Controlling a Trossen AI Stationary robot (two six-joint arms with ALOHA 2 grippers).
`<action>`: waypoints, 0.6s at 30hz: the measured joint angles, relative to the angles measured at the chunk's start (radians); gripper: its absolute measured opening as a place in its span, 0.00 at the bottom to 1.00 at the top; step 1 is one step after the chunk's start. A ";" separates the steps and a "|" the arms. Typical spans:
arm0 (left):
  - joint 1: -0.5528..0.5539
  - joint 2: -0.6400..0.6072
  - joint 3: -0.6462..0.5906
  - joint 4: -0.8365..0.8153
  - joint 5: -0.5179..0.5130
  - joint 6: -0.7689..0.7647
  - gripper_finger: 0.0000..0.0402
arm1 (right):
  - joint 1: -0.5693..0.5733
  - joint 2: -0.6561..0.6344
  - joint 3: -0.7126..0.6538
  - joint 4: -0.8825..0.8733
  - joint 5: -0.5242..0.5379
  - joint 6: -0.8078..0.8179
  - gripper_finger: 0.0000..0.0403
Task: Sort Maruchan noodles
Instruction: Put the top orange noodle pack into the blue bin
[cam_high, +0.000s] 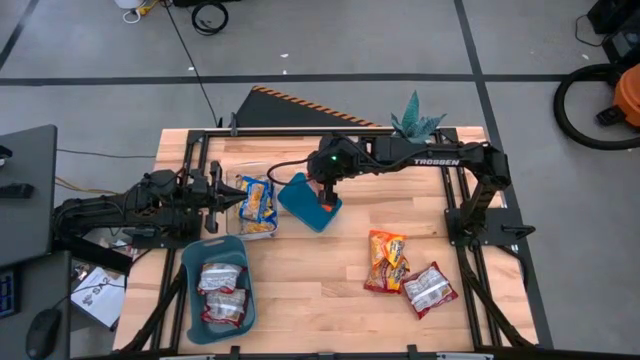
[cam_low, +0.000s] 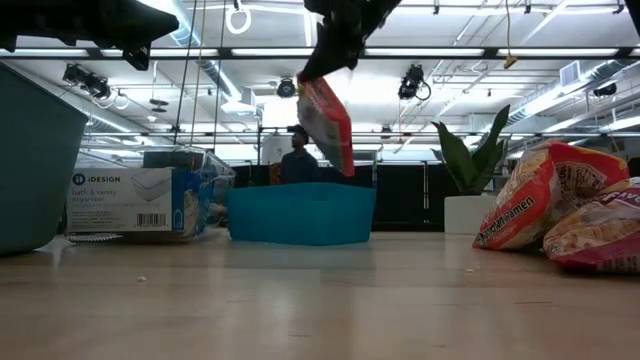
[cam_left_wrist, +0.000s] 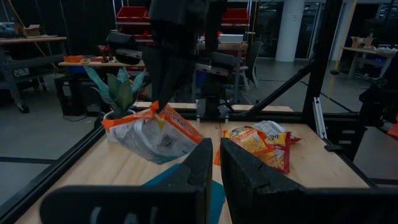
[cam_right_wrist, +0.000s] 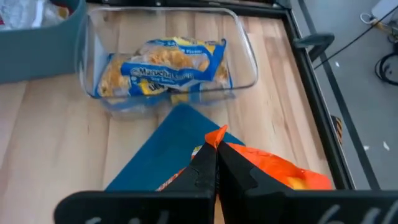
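1. Left arm lies low over the table's left side, left gripper (cam_high: 222, 196) at the left edge of the clear rectangular plastic container (cam_high: 257, 200). Its fingers (cam_left_wrist: 249, 177) stand a narrow slit apart with nothing between them.
2. Near-left: large teal plastic bin (cam_high: 219, 289) with rounded corners, holding red-and-silver crinkly ramen packets (cam_high: 222, 291) stacked flat inside.
3. The clear container, just beyond that bin, holds yellow-and-blue Maruchan ramen packets (cam_right_wrist: 165, 74), lying flat.
4. Just right of the container: smaller teal plastic bin (cam_high: 305, 203), set at an angle on the wooden table (cam_high: 320, 290). Low view shows its idesign label on the neighbouring clear container, not on the bin.
5. Right arm reaches in from the right across the far side; right gripper (cam_high: 326, 193) hangs over the small teal bin. Fingers pressed together, pinching one corner of an orange crinkly ramen packet (cam_low: 327, 124).
6. That packet dangles below the gripper, tilted, clear of the bin's rim in the low view; directly above the bin's blue interior in the right wrist view.
7. Right of centre, on bare wood: orange ramen packets (cam_high: 386, 260) lying overlapped.
8. Just right of them, touching: one red-and-white ramen packet (cam_high: 430, 288), flat, skewed.
9. Far edge: a green spiky potted plant (cam_high: 416, 122).
10. A person (cam_low: 297, 160) shows in the room behind, beyond the small bin.
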 joint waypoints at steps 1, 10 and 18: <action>0.000 0.000 0.000 0.000 0.000 0.000 0.09 | -0.002 0.000 -0.004 0.004 0.000 0.004 0.02; 0.000 0.000 0.000 0.001 0.000 0.000 0.09 | -0.013 0.000 -0.018 0.005 0.000 0.021 0.02; 0.000 0.000 0.000 0.002 0.000 0.001 0.09 | -0.014 0.000 -0.018 0.024 -0.045 0.025 0.02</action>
